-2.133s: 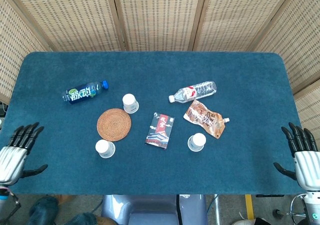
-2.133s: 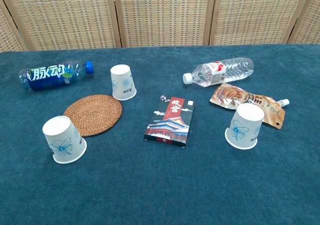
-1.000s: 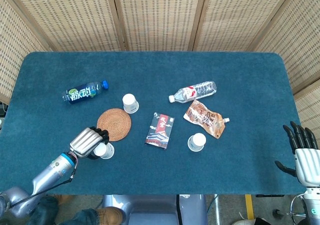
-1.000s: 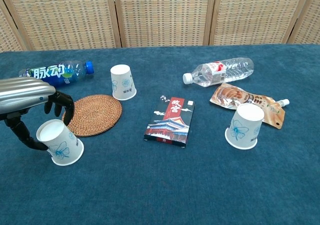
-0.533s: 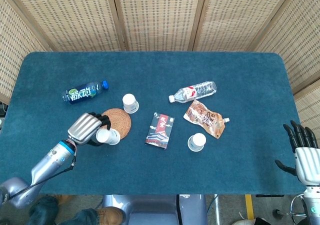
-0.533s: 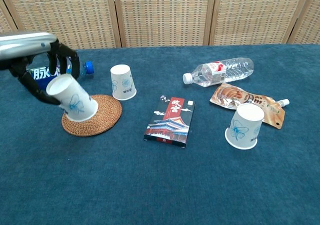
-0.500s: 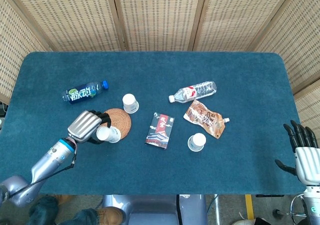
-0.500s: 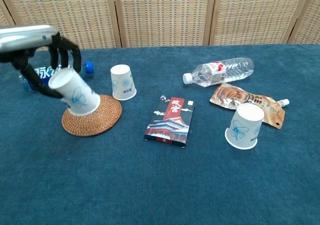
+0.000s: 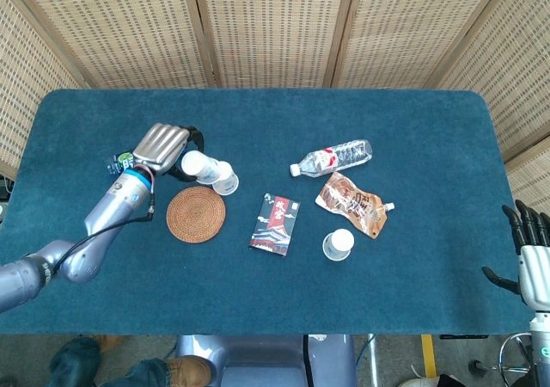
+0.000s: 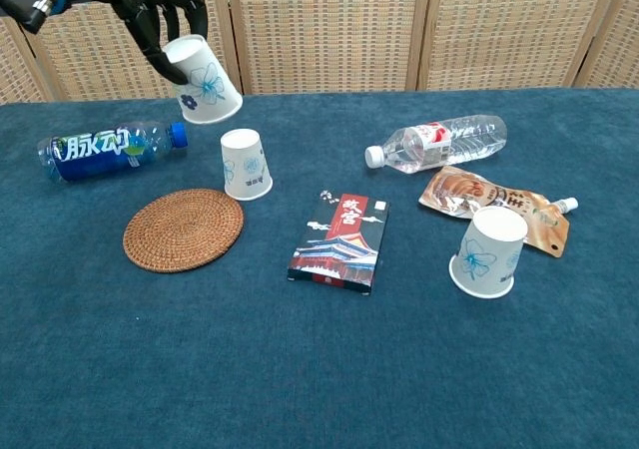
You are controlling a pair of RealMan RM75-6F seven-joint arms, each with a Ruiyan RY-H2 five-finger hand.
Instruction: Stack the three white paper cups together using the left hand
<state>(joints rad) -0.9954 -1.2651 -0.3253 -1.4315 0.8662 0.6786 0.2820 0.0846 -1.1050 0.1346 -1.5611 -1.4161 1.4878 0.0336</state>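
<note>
My left hand [image 9: 163, 146] [image 10: 155, 10] grips a white paper cup [image 10: 203, 80] [image 9: 194, 164], upside down and tilted, lifted well above the table. Just below and right of it a second cup [image 10: 246, 165] [image 9: 225, 179] stands upside down beside the woven coaster [image 10: 183, 229] [image 9: 196, 214]. The third cup [image 10: 488, 251] [image 9: 339, 244] stands upside down at the right, next to the snack pouch [image 10: 494, 206]. My right hand [image 9: 534, 258] hangs open past the table's right front corner, holding nothing.
A blue drink bottle [image 10: 108, 149] lies at the left, partly under my arm in the head view. A clear water bottle [image 10: 439, 142] lies at the back right. A red and black card box [image 10: 339, 241] lies in the middle. Woven screens stand behind the table.
My left hand took the near-left cup off the table, carried it over the coaster and raised it up and back, above the cup by the coaster. The right hand shifted slightly.
</note>
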